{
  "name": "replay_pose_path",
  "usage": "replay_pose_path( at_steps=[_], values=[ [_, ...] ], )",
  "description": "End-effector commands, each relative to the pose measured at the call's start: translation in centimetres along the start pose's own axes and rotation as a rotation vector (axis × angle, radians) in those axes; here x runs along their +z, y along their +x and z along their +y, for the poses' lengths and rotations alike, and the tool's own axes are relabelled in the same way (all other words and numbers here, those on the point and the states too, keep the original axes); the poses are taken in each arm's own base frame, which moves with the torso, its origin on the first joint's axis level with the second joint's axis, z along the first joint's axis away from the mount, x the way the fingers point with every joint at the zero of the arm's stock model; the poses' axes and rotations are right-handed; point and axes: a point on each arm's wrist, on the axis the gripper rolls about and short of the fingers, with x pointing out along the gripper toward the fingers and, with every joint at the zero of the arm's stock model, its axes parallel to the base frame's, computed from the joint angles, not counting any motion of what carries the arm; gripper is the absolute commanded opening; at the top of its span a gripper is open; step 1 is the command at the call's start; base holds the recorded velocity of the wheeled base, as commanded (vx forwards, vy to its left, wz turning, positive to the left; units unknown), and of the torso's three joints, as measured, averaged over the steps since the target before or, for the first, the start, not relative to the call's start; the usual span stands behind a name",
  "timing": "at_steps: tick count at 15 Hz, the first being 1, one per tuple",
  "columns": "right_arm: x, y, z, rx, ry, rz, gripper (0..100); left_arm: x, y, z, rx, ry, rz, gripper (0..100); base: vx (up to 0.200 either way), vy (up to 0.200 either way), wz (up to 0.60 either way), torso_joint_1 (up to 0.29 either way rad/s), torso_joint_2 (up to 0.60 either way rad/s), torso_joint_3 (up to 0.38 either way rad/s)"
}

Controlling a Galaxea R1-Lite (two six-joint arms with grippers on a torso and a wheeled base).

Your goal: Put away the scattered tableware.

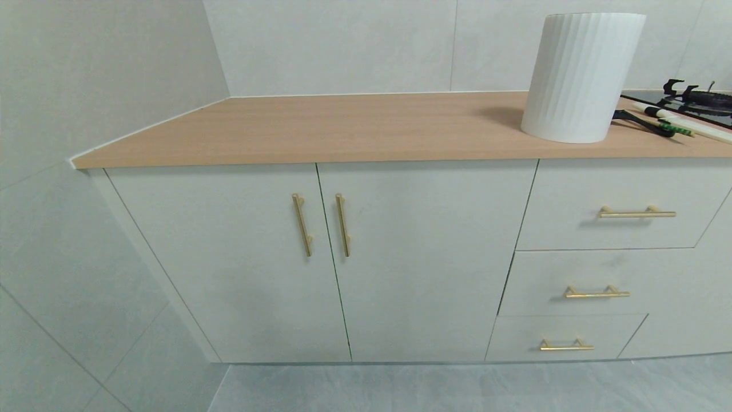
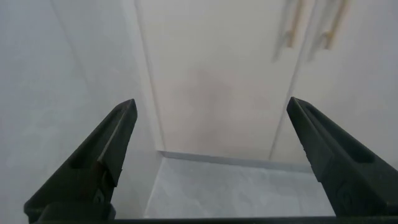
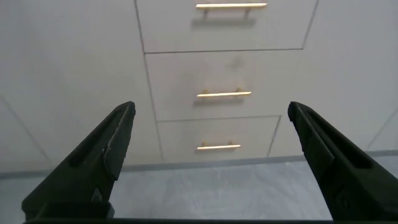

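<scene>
Wood-grain laminate makes up the countertop (image 1: 343,126), which runs along a grey tiled wall (image 1: 343,46) above a bank of pale cabinets. Toward its right end stands a tall white ribbed container (image 1: 580,77), round and upright. Its inside is hidden from the head view, so what it holds cannot be told. Just beside it, on the right, lies the scattered tableware (image 1: 677,129). A black-handled utensil (image 1: 640,121) lies flat on the wood, one end near the container's base. Next to it are slim pale sticks (image 1: 709,130) with a green marking too small to read. They lie at the near edge of a black hob (image 1: 700,106), which carries a dark burner grate. Under the counter, two cabinet doors (image 1: 229,257) are shut, and their upright brass handles (image 1: 302,224) sit side by side at the seam. To the right of the doors is a stack of three drawers (image 1: 572,269), all shut, each with a level brass bar. The left gripper (image 2: 210,106) has its dark fingers spread wide with nothing between them. It is low down, facing the foot of a cabinet door and the grey floor (image 2: 224,193). The right gripper (image 3: 210,107) is likewise spread wide and holds nothing. It faces the drawer stack, and the two lower bars appear between its fingers. Both grippers are well apart from the tableware on the counter.
</scene>
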Motion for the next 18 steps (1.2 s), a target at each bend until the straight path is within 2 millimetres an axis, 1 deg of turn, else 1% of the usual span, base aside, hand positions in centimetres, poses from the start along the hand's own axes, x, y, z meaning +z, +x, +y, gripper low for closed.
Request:
replay_pose_path(
  at_steps=[1, 2, 18],
  values=[
    [-0.27, 0.06, 0.02, 0.007, 0.002, 0.018, 100, -0.25, 0.02, -0.08, -0.034, -0.001, 0.020, 100, 0.000, 0.000, 0.00, 0.000, 0.00, 0.000],
    [-0.64, 0.01, 0.05, 0.017, 0.007, 0.062, 100, -0.22, 0.02, -0.08, -0.034, 0.004, 0.017, 100, 0.000, 0.000, 0.00, 0.000, 0.00, 0.000],
    [-0.57, 0.04, 0.09, 0.033, 0.045, 0.051, 100, -0.22, 0.02, -0.08, -0.036, -0.005, 0.017, 100, 0.000, 0.000, 0.00, 0.000, 0.00, 0.000]
  ],
)
